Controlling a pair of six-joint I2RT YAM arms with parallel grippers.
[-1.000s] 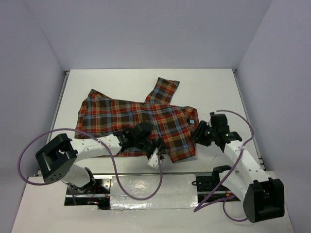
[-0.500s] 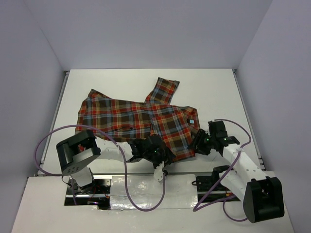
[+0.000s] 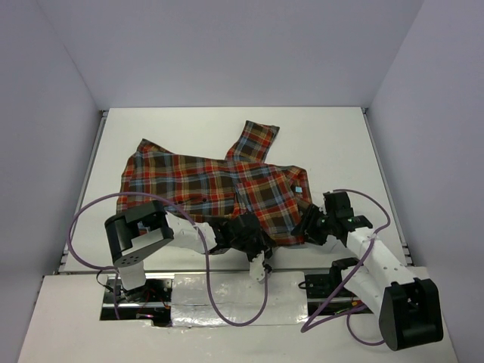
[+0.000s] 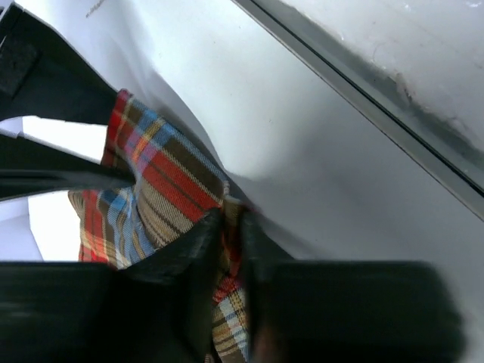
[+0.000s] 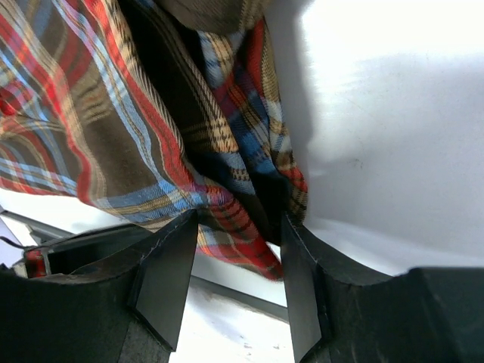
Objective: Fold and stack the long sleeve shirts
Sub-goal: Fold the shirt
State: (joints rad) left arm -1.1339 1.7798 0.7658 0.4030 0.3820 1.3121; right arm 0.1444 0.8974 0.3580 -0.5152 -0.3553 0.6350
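Note:
The plaid long sleeve shirt point(image 3: 212, 181) lies spread on the white table point(image 3: 333, 144), with one sleeve point(image 3: 257, 140) pointing to the far side. My left gripper point(image 3: 253, 236) is at the shirt's near hem. In the left wrist view it point(image 4: 231, 225) is shut on a fold of the plaid cloth point(image 4: 162, 181). My right gripper point(image 3: 310, 224) is at the shirt's near right corner. In the right wrist view it point(image 5: 238, 231) is open, and the bunched shirt edge point(image 5: 249, 219) hangs between its fingers point(image 5: 170, 261) without being pinched.
The table's near edge, with a dark rail point(image 4: 363, 83), runs just beside the left gripper. Purple cables point(image 3: 83, 219) point(image 3: 378, 215) loop over the near table by both arms. Grey walls close in the left, right and far sides.
The left arm swung right along the near hem and its jaws closed on the cloth. The right gripper slid nearer, to the shirt's right corner, and stayed open.

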